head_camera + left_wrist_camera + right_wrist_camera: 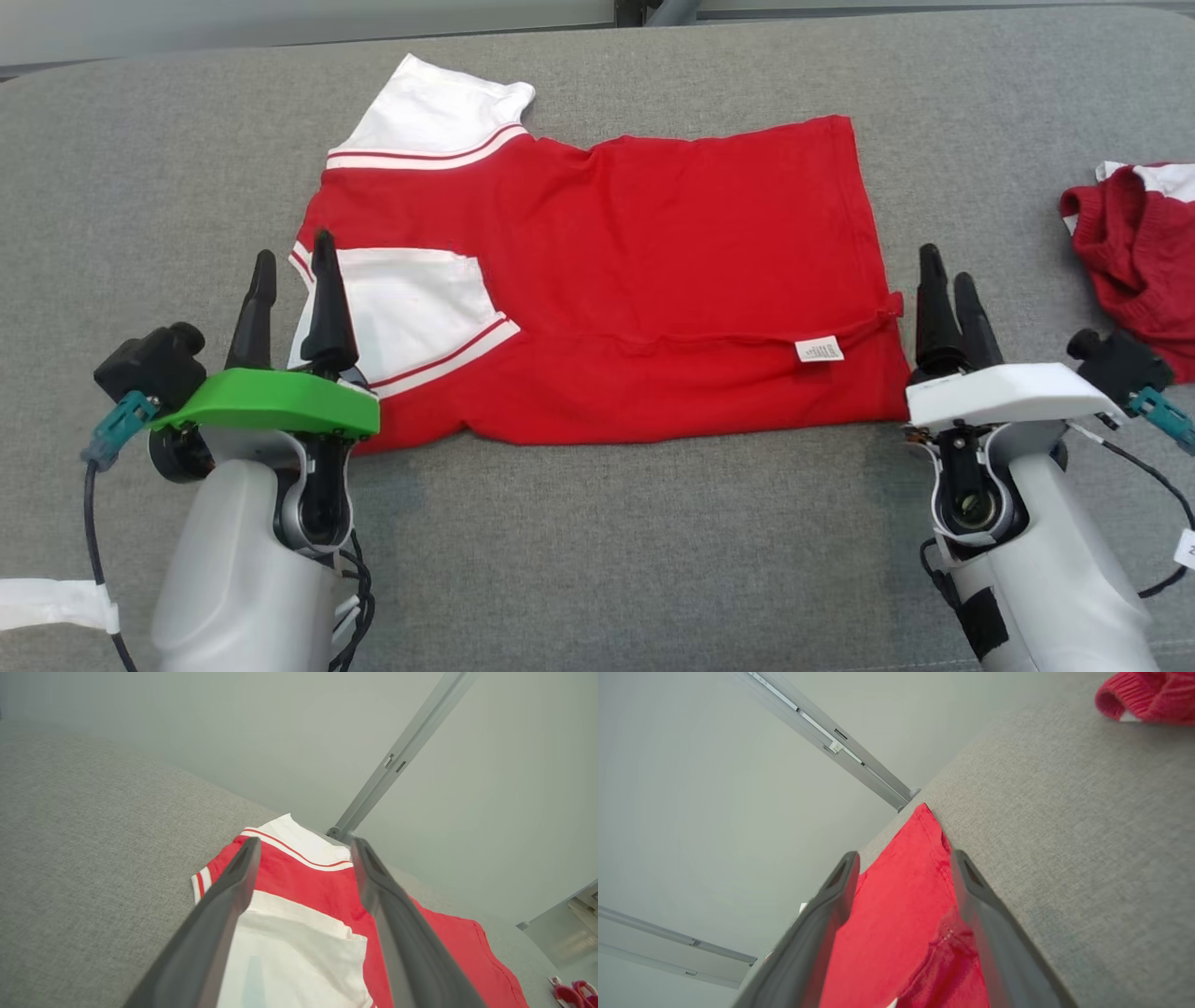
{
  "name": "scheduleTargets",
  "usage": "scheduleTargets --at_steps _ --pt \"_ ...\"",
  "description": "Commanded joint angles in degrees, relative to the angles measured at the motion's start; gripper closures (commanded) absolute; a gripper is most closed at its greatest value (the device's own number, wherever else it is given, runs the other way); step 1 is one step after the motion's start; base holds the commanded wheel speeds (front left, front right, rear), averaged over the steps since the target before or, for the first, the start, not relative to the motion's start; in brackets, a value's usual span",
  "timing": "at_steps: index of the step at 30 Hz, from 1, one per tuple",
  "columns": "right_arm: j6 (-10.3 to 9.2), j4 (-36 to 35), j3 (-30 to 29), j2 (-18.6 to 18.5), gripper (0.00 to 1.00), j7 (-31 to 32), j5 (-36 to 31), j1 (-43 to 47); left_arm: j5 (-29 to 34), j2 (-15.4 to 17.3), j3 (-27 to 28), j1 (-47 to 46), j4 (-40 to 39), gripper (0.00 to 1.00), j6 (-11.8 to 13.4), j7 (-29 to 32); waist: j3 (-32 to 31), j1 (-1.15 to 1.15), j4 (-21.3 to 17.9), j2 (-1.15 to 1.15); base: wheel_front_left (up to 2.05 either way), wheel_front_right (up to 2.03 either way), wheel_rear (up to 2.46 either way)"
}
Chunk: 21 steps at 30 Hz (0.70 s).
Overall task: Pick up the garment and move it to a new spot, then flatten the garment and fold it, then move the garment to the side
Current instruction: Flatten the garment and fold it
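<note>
Partly folded, the red-and-white garment (653, 280) lies flat; left pincer (295, 247) and right pincer (945, 264) both stand spread.

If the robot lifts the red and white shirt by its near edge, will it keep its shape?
The red and white fabric shirt would probably sag: it lies limp, folded with soft creases. It looks thin, so likely light. The coarse grey cloth surface may resist sliding.

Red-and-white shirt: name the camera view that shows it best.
Head view: it shows the whole shirt on the grey surface. The left wrist view gives its white-sleeved end between the fingers; the right wrist view, its red hem end.
</note>
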Motion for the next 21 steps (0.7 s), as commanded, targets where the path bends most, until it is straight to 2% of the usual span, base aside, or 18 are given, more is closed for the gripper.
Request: scheduleTargets --at_steps 1,5,10,15,21 --pt "0.01 -0.7 -0.9 -0.2 0.0 -0.2 -1.0 1.4 -0.2 0.3 0.4 1.2 -0.7 0.0 -0.2 -0.1 -0.2 0.0 0.0 0.0 0.0 0.0 0.0" --pt "0.01 -4.4 -5.0 -0.2 0.0 -0.2 -5.1 4.4 0.1 0.3 2.5 4.5 -4.7 0.0 -0.2 -0.1 -1.1 0.0 0.1 0.0 0.0 0.0 0.0" --pt "0.01 -8.4 -6.9 -0.2 0.0 -0.2 -8.7 9.5 1.0 0.3 4.6 10.2 -6.2 0.0 -0.3 -0.1 -2.7 0.0 0.4 0.0 0.0 0.0 0.0" --pt "0.01 -11.2 -6.5 -0.2 0.0 -0.2 -11.3 14.4 0.2 0.4 3.1 14.6 -2.4 0.0 -0.3 -0.1 -4.1 0.0 0.6 0.0 0.0 0.0 0.0" --pt "0.01 -12.5 -4.8 -0.2 0.0 -0.2 -11.9 17.3 -2.7 1.1 1.3 15.0 3.8 0.0 -0.2 3.1 -4.9 0.0 0.2 0.0 0.0 0.0 0.0"
